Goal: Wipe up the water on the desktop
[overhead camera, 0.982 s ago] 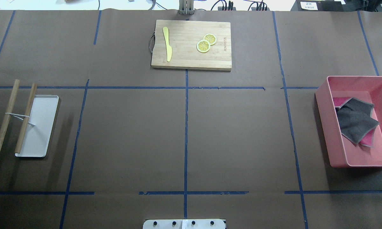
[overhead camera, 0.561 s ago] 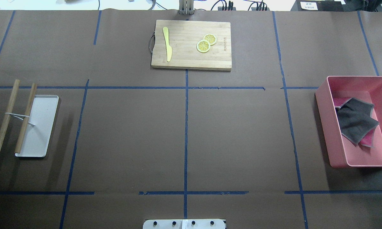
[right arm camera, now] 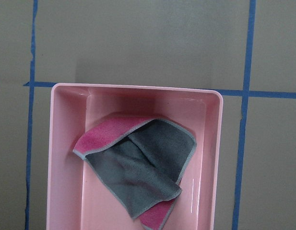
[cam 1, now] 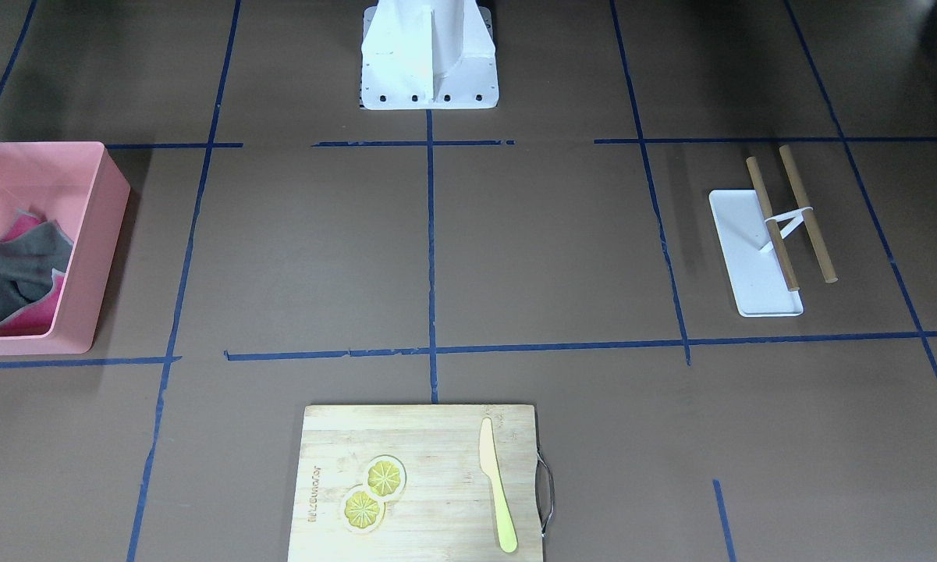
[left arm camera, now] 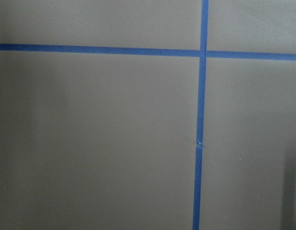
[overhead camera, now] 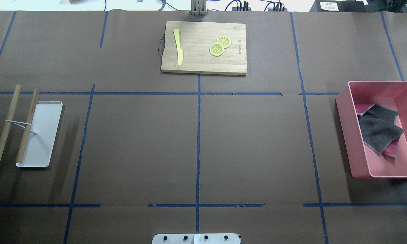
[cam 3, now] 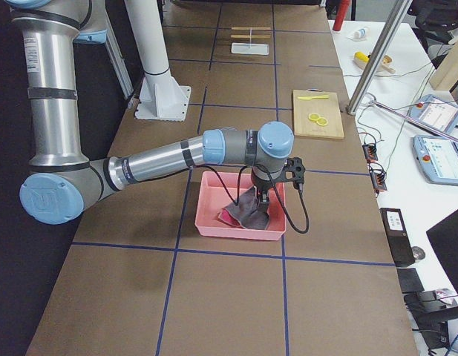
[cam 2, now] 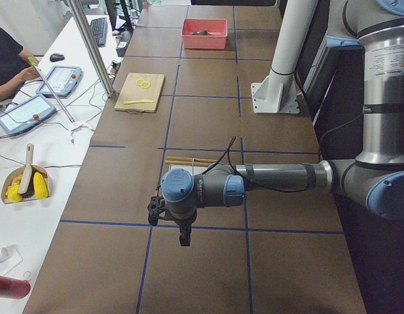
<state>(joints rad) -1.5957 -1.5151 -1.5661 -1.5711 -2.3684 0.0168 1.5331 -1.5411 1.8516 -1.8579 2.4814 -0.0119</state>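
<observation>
Right gripper (cam 3: 263, 202) (jaws open) was positioned over the cloth (right arm camera: 138, 177), 6 o'clock in the pink bin (right arm camera: 61, 158). Its top fold was judged best pinched.

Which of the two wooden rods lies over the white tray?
The rod on the robot's right; it overlaps the white tray, while the other rod lies clear of it.

The desktop (overhead camera: 135, 145) carries a bamboo cutting board (overhead camera: 196, 61), a pink bin (overhead camera: 350, 135) and a white tray (overhead camera: 45, 135)
</observation>
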